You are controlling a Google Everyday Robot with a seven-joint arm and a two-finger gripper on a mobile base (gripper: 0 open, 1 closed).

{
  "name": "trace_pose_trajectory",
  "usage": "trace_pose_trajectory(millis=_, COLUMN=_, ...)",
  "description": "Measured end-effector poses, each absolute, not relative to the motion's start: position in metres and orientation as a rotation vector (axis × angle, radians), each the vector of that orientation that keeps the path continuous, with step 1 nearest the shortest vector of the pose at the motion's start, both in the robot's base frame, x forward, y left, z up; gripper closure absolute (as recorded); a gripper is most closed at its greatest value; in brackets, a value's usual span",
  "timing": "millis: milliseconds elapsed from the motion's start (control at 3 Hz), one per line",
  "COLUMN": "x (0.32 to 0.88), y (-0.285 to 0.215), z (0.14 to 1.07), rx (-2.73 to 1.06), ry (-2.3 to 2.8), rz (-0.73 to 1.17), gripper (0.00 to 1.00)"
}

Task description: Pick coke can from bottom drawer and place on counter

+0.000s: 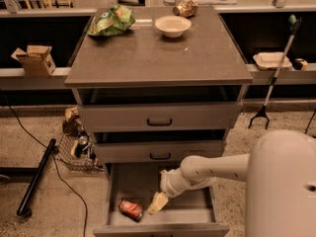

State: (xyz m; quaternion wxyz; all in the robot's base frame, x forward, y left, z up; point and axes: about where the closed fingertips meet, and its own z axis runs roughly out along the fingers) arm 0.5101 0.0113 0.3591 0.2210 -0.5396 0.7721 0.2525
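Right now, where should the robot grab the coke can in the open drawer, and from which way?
Probably across its round middle, coming straight down from above. The coke can lies on its side on the floor of the bottom drawer, near the front, so its curved wall faces up and the drawer walls would block a sideways approach. The gripper hangs just beside it.

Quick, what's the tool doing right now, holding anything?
Tool: in the wide grey bottom drawer, beside the small red-orange coke can; open, holding nothing.
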Motion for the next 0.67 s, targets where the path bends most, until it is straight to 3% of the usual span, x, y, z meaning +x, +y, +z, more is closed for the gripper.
trace_pose_trajectory(millis=333, x=0.5253, y=0.0345, z=0.2879, rx=-1.42, ry=2.219, rz=0.658, gripper=0.0)
trace_pose_trajectory(millis=667, x=0.5253, y=0.0345, z=0.2879, rx=-1.42, ry=2.219, rz=0.658, gripper=0.0)
